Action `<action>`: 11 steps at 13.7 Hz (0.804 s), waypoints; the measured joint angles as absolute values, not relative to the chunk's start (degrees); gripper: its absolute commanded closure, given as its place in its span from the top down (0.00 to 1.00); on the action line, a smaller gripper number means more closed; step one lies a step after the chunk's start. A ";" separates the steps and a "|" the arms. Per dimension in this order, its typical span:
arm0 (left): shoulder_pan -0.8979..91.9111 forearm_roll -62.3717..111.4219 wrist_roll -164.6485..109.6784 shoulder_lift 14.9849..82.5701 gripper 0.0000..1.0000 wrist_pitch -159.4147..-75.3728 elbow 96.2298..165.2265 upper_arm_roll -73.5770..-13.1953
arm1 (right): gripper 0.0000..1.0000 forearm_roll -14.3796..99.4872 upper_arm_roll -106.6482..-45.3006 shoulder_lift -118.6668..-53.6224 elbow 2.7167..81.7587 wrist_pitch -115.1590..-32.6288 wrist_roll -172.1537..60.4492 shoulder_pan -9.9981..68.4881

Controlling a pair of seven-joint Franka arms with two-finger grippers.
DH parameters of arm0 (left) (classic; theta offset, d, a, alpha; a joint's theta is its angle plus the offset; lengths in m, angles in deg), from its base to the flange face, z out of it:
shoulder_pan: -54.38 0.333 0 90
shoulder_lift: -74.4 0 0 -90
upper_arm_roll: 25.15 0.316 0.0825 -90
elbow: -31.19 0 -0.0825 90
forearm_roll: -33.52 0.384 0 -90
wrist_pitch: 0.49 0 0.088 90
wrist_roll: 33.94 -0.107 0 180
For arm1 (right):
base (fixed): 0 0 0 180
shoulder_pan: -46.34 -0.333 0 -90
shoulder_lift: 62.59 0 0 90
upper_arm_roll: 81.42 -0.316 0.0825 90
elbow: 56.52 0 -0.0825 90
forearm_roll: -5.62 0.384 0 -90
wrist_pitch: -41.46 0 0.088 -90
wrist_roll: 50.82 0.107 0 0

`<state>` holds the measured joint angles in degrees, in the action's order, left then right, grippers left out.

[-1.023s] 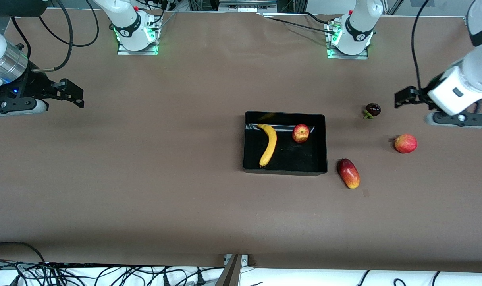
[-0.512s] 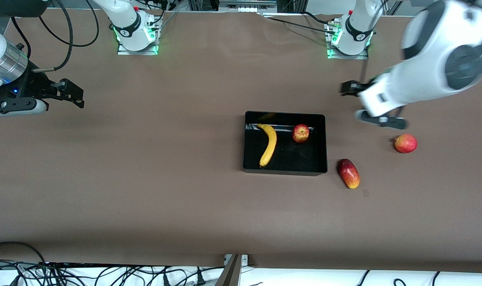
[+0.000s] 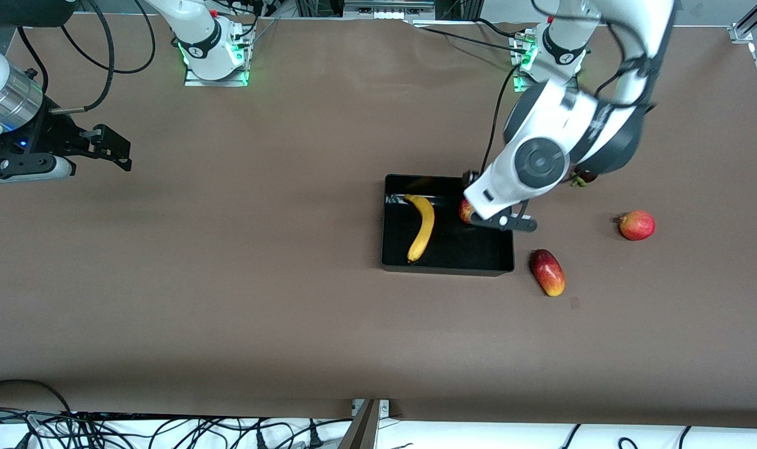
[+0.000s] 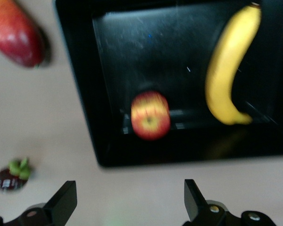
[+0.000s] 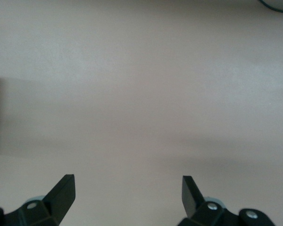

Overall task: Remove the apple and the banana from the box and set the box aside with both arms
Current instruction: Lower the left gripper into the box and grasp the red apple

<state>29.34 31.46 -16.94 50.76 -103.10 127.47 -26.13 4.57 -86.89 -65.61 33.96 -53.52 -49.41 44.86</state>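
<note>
Fruits already lie in the black box (image 3: 447, 265), which sits on the brown table (image 3: 229, 280) toward the left arm's end: the banana (image 3: 421, 227) stretches along the side toward the right arm's end, and the small apple (image 4: 150, 116) rests by the wall nearest the robots' bases. Over that apple's corner hangs the left gripper (image 4: 127, 205), fingers spread wide and empty. Outside the box lie a red mango (image 3: 547, 272) just beside its corner, a red round fruit (image 3: 636, 225) farther toward the left arm's end, and a dark mangosteen (image 4: 12, 175). The right gripper (image 5: 127, 197) waits, jaws apart and empty, over bare table at its own end. Cables (image 3: 104, 430) trail along the table's near edge.
</note>
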 measured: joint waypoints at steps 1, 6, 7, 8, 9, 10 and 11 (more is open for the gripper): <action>28.84 32.70 -16.95 50.05 1.00 -107.96 130.46 -26.13 | 1.00 4.58 -86.89 -65.61 33.96 -53.53 -49.41 44.86; 27.03 35.96 -17.01 49.69 1.00 -126.82 143.56 -26.20 | 1.00 4.58 -86.89 -65.61 33.96 -53.58 -49.40 44.88; 26.81 35.96 -17.01 49.67 1.00 -128.80 144.86 -26.20 | 1.00 4.58 -86.89 -65.61 33.96 -53.58 -49.39 44.88; 26.64 35.96 -17.01 49.65 1.00 -129.75 145.58 -26.20 | 1.00 4.58 -86.89 -65.61 33.96 -53.58 -49.39 44.88; 26.49 35.96 -17.01 49.60 1.00 -130.02 145.85 -26.20 | 1.00 4.58 -86.89 -65.61 33.96 -53.59 -49.39 44.88; 26.40 35.97 -17.01 49.42 1.00 -130.15 146.00 -26.20 | 1.00 4.58 -86.89 -65.61 33.96 -53.59 -49.39 44.89; 26.36 35.97 -17.01 49.04 1.00 -131.06 146.16 -26.20 | 1.00 4.58 -86.89 -65.62 33.96 -53.59 -49.39 44.92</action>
